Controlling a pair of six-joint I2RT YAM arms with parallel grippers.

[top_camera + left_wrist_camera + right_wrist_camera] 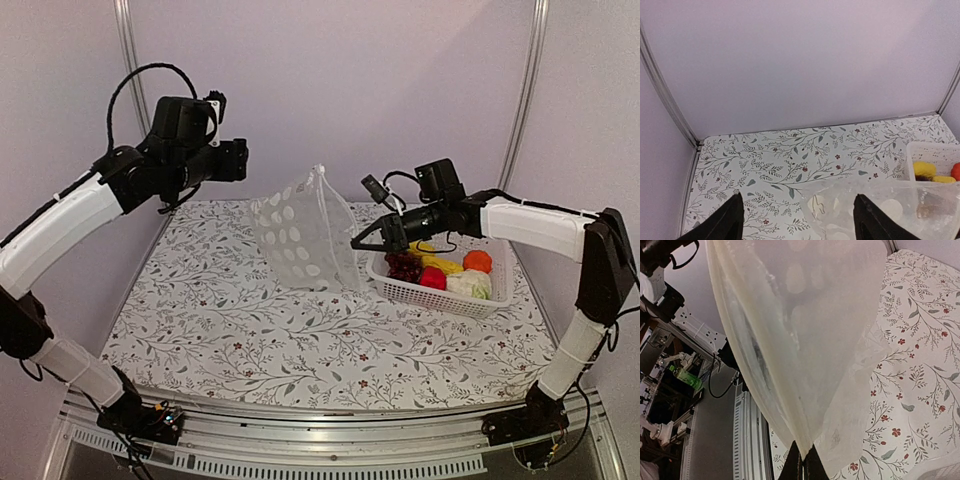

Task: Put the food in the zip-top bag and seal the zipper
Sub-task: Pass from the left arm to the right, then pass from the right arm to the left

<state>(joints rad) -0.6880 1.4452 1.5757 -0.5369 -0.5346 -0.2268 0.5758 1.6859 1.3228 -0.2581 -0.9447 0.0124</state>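
Observation:
The clear zip-top bag (300, 235) stands lifted off the table at mid-back, hanging from one corner. My right gripper (358, 243) is shut on that corner, and in the right wrist view the bag (805, 340) spreads upward from the closed gripper (802, 462). A pale strip, the zipper (752, 365), runs along its left edge. My left gripper (242, 160) hangs high to the left of the bag, open and holding nothing (797, 222). The bag (880, 205) lies below and to the right of it. The food sits in the white basket (500, 290): grape bunch (403, 265), red pepper (432, 278), yellow pieces (440, 262), cabbage (470, 285), orange fruit (477, 261).
The floral tablecloth (250, 340) covers the table. Pale walls with metal corner posts (128, 50) close in the back and sides. The basket stands at the right, just behind my right forearm.

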